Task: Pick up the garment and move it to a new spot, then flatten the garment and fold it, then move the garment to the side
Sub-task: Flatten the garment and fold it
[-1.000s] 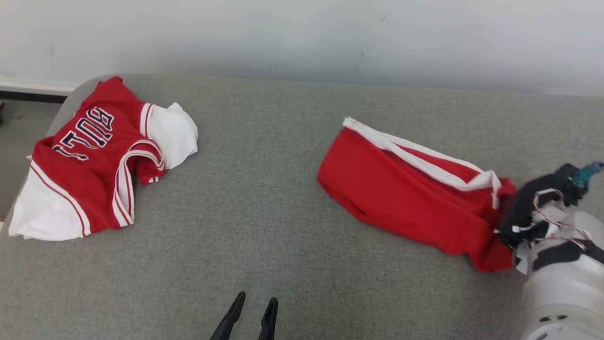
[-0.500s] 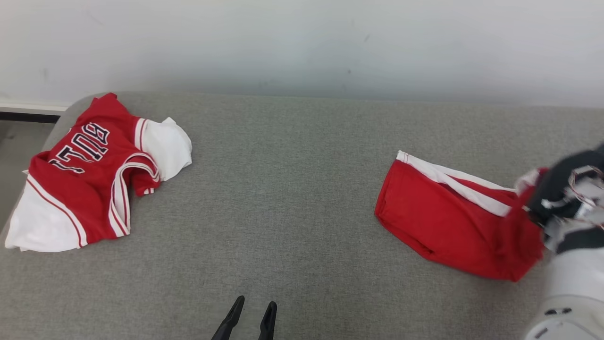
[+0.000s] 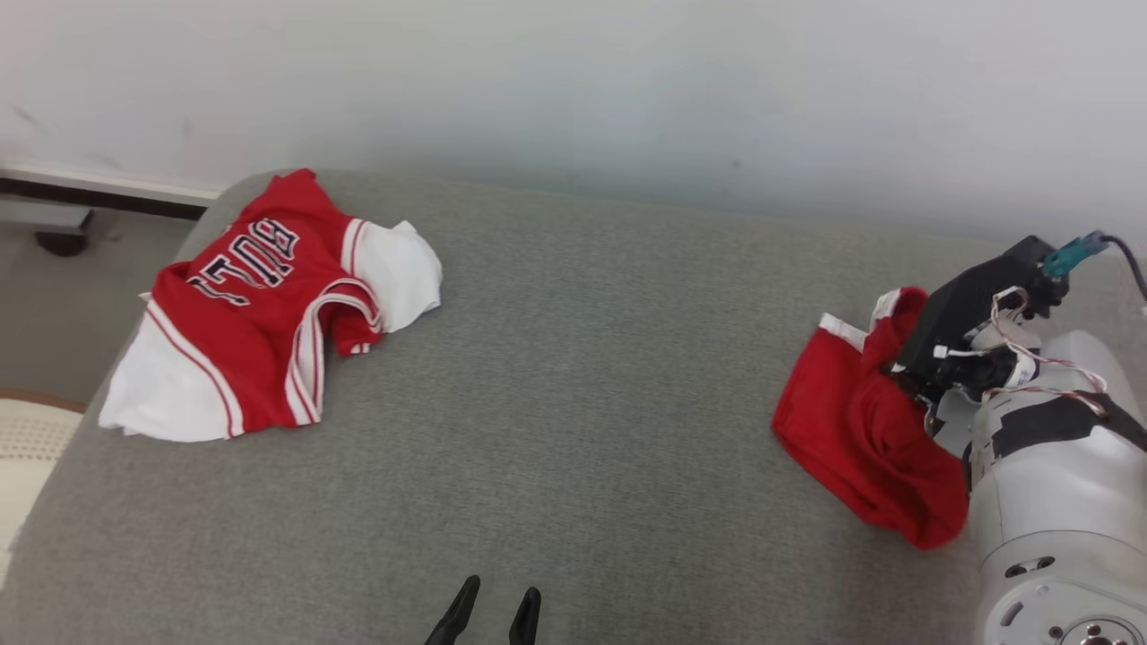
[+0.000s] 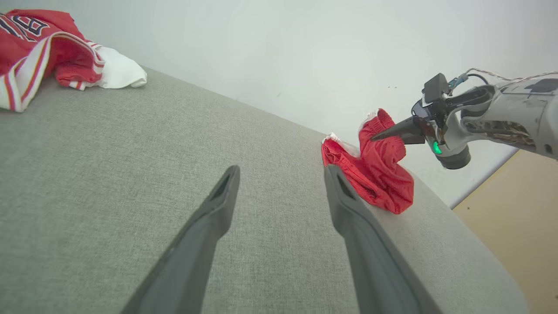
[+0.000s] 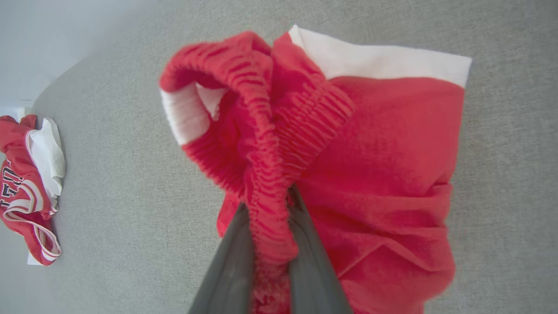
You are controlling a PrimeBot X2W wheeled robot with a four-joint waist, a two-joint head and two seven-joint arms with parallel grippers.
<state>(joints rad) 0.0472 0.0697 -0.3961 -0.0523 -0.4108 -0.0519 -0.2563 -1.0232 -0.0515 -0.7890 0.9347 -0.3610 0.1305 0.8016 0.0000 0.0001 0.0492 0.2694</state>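
Right claw [image 5: 270,209] clamps the elastic waistband [image 5: 261,131] of the red shorts [image 5: 383,152], likely light and floppy; left claw [image 4: 282,170] wide, empty

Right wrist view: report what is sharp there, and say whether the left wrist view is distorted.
Right wrist view: ribbing on the red shorts reads sharply, flat light, no glare. Left wrist view: wide-angle stretch makes the fingers of the left gripper loom large and tilts the grey cushion; even light.

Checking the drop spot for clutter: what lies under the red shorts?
The red shorts hang from the right gripper, their lower folds resting on the grey cushion. Anything beneath those folds is covered.
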